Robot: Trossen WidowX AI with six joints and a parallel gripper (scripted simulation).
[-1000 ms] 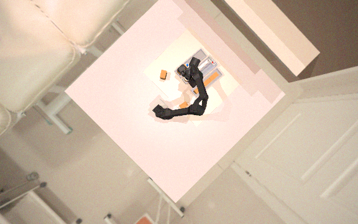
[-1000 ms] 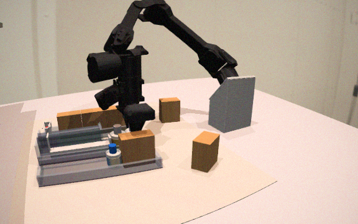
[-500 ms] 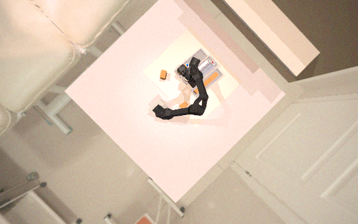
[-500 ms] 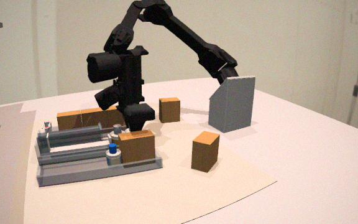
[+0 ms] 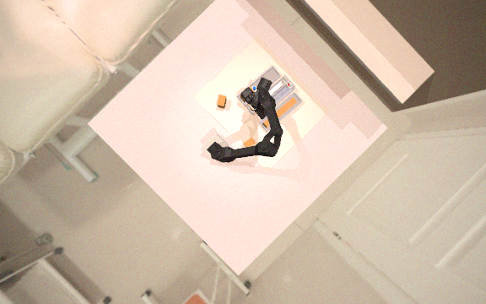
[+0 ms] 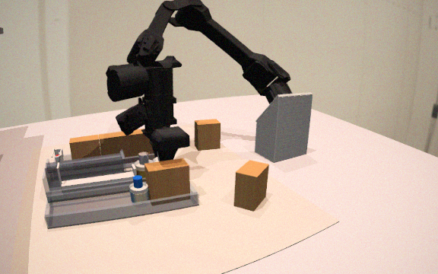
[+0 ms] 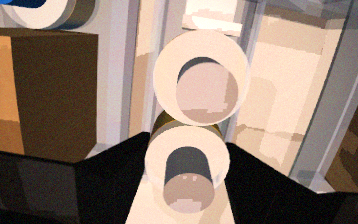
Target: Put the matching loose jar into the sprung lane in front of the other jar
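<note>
My gripper (image 6: 166, 157) (image 7: 186, 144) points down at the front end of the middle, sprung lane. It is shut on a jar (image 7: 152, 160) with a white shoulder, grey cap and amber body. In the exterior view a brown block mostly hides this jar. The lane jar (image 6: 143, 159) (image 7: 165, 75), also grey-capped, stands directly behind it; its white shoulder overlaps the held jar's body in the wrist view. The pusher plate (image 6: 134, 170) is behind the lane jar. Whether the jars touch, and whether the held jar's base is on the lane floor, is hidden.
A blue-capped jar (image 6: 138, 192) (image 5: 254, 88) and a brown block (image 6: 167, 183) (image 7: 57, 95) stand in the neighbouring lane. More blocks (image 6: 84, 148) (image 5: 287, 107) fill the lane on the other side. Two loose blocks (image 6: 251, 186) (image 6: 207, 135) and a grey stand (image 6: 293, 125) are outside the lanes.
</note>
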